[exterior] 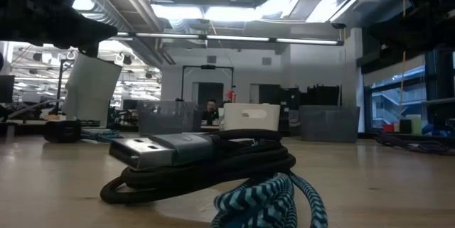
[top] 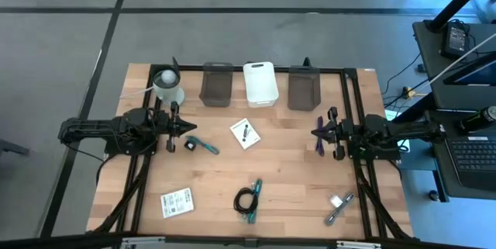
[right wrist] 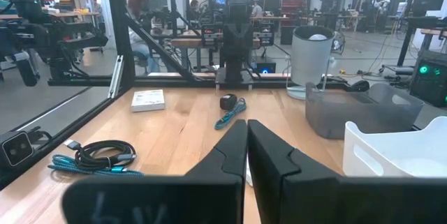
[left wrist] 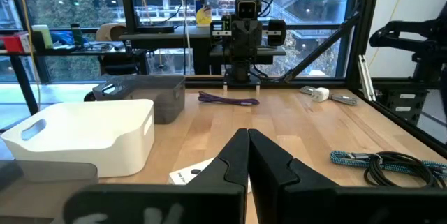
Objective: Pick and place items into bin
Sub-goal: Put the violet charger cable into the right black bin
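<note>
Both arms hover over the table with shut fingers, touching nothing. My left gripper [top: 187, 127] [left wrist: 248, 155] is near the small black cube [top: 190, 146] and a teal braided cable. My right gripper [top: 315, 132] [right wrist: 246, 147] is just beside the purple bundled cable. A white card with a black piece on it [top: 245, 133] lies flat between the arms. Toward the near edge lie a white printed packet [top: 177, 202], the black coiled cable with a teal braided cord [top: 248, 198] [exterior: 206, 160], and a silver metal piece [top: 339, 206].
Along the far side stand a grey bin [top: 216, 84], a white bin [top: 260, 84] and a second grey bin [top: 303, 88]. A white cup holding a ball [top: 167, 84] stands at the far left. Black frame rails [top: 350, 109] run along the table's sides.
</note>
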`<state>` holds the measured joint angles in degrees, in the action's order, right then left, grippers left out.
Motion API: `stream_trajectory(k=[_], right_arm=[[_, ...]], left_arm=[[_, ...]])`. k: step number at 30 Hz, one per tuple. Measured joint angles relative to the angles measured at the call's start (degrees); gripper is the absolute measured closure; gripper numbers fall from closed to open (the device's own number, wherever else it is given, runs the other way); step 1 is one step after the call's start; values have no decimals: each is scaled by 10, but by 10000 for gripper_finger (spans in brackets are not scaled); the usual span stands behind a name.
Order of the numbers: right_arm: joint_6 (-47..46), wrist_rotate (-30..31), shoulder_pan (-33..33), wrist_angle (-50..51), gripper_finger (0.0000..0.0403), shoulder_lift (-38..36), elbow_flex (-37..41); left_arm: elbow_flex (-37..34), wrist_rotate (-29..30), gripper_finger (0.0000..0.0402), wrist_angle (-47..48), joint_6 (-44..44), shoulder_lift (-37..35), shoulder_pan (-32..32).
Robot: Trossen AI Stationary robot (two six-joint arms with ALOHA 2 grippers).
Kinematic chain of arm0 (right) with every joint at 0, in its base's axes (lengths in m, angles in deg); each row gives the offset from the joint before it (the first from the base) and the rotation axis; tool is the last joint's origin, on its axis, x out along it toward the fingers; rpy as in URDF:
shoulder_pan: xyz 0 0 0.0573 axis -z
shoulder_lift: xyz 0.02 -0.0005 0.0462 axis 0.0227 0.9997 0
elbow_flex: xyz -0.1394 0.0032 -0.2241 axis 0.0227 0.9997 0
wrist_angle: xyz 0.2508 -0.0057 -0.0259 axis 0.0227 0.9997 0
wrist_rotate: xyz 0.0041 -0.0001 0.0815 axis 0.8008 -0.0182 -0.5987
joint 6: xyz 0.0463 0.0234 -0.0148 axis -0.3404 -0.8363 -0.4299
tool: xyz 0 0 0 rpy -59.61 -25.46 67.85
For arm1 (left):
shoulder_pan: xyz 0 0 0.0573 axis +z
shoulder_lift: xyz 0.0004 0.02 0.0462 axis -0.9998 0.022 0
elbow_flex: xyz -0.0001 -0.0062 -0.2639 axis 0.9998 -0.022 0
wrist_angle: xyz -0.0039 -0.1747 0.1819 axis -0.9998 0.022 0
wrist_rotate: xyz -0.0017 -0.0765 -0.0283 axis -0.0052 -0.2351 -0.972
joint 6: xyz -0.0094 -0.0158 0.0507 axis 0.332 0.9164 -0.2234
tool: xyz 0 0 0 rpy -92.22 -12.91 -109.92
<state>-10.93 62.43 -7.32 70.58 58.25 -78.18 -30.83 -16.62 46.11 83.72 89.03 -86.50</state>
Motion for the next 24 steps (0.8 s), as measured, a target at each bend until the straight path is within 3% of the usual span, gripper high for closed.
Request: stream_trajectory(k=[8, 12, 19, 24], right_arm=[[33, 7, 4, -96, 391, 14, -1], [42, 12, 17, -116, 399, 63, -49], [122, 16, 37, -59, 400, 240, -211], [120, 69, 45, 24, 398, 389, -338]], left_arm=[[0, 0, 400, 0, 0, 0, 0], [0, 0, 400, 0, 0, 0, 0], [0, 0, 400, 0, 0, 0, 0], [0, 0, 400, 0, 0, 0, 0]])
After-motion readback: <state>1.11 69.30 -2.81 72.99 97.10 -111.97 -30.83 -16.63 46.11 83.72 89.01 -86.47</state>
